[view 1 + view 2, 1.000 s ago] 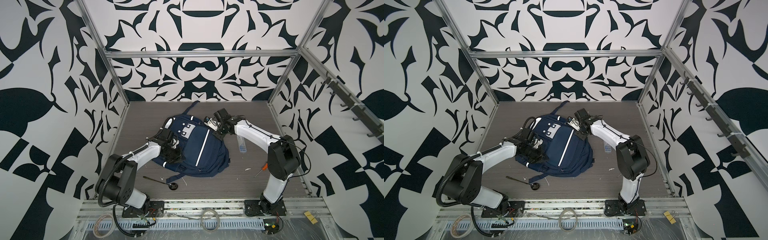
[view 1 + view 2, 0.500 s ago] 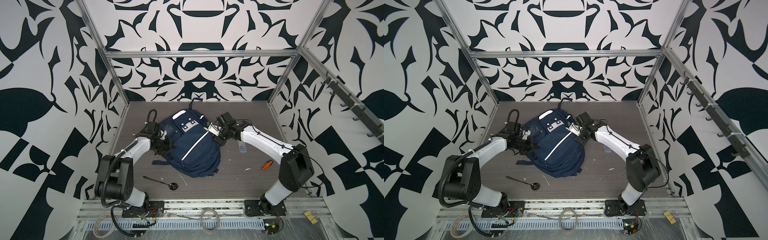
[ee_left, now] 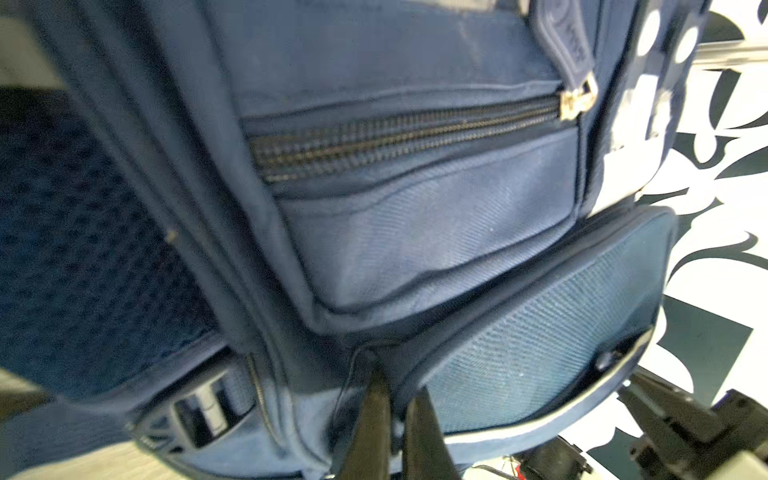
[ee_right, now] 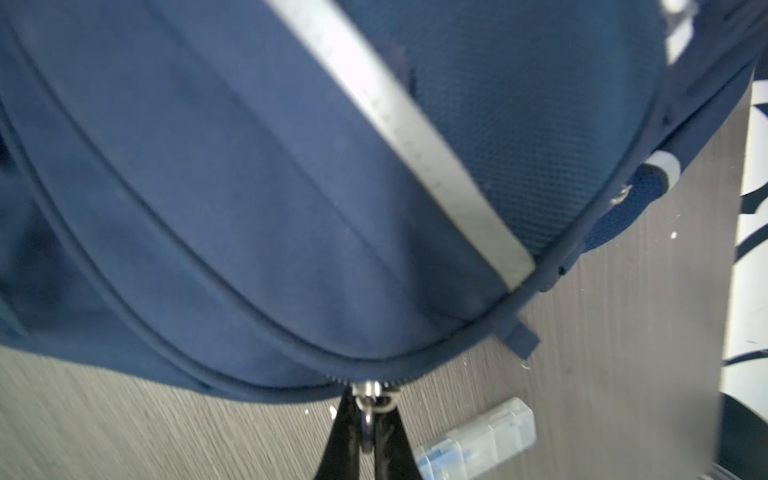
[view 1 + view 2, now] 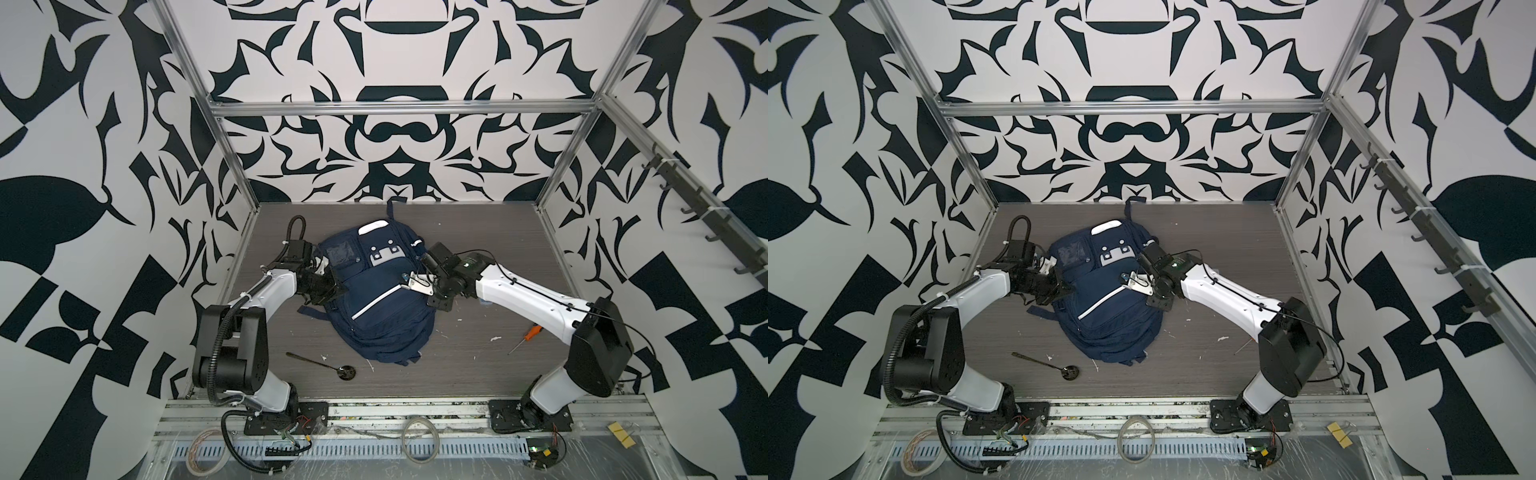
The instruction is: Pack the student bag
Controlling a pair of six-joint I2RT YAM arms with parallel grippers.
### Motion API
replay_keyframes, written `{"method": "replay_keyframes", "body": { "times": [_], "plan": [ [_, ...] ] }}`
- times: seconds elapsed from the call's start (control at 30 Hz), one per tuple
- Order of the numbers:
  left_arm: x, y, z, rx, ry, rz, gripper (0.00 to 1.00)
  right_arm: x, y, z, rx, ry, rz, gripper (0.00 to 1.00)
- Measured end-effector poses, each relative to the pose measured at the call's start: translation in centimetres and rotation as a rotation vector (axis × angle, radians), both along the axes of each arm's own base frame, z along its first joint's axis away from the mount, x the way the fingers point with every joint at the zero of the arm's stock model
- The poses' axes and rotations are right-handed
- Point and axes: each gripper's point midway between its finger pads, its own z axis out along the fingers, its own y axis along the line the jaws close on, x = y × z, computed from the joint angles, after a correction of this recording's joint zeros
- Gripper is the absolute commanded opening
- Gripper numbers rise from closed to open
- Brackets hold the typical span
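At centre of the table point(image 5: 478, 374): found the student bag point(image 5: 386, 316) lying front up, top end toward the far wall, bulging, with a dark strap trailing out at its left side. Confirmed in both top views.

On the left: noted the left fingers point(image 3: 390, 411) clenched on a fold of bag fabric at a seam below the front pocket.

On the right: noted the right fingers point(image 4: 368, 424) clenched on a metal zip pull point(image 4: 366, 401) at the bag's right edge.

Checked the front pocket zip point(image 3: 407, 141) in the left wrist view: shut along its visible length. Interior of the bag hidden in every view; cannot tell what is inside.

Logged a clear plastic box point(image 4: 478, 436) lying on the table just right of the bag, near the right fingers. Blurred blue items inside, not identifiable.

Also on the table, apart from the bag: a dark spoon point(image 5: 324, 361) at near left, an orange-handled screwdriver point(image 5: 524, 337) to the right.
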Motion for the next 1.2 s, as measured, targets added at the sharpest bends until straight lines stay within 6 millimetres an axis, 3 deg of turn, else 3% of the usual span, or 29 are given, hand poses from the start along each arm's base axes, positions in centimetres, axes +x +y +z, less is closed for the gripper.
{"method": "replay_keyframes", "body": {
  "times": [0.17, 0.27, 0.37, 0.5, 0.63, 0.9, 1.0, 1.2],
  "plan": [
    [0.0, -0.1, 0.9, -0.040, 0.001, 0.017, 0.00, -0.6, 0.0, 0.1, -0.057, -0.015, 0.040, 0.00],
    [0.2, -0.1, 1.2, -0.116, 0.020, 0.086, 0.00, -2.0, 0.9, 0.1, -0.126, -0.031, 0.105, 0.00],
    [0.6, -0.2, 1.2, -0.184, 0.056, 0.163, 0.00, -3.7, 2.1, -0.6, -0.187, -0.017, 0.180, 0.00],
    [1.5, -0.7, 2.7, -0.254, 0.055, 0.208, 0.00, -4.5, 2.4, -1.7, -0.242, 0.013, 0.213, 0.00],
    [1.8, -0.9, 4.0, -0.298, 0.065, 0.238, 0.00, -4.1, 2.5, -1.1, -0.248, 0.007, 0.211, 0.00],
    [3.4, -0.6, 5.8, -0.351, 0.071, 0.378, 0.00, -2.8, 5.3, 2.7, -0.127, -0.034, 0.173, 0.00],
    [4.0, -0.3, 6.7, -0.373, 0.061, 0.426, 0.00, -2.7, 6.0, 2.2, -0.132, -0.014, 0.170, 0.00],
    [5.1, -0.2, 8.0, -0.436, 0.050, 0.494, 0.00, -1.6, 6.5, -0.8, -0.204, 0.012, 0.153, 0.00]
  ]
}}
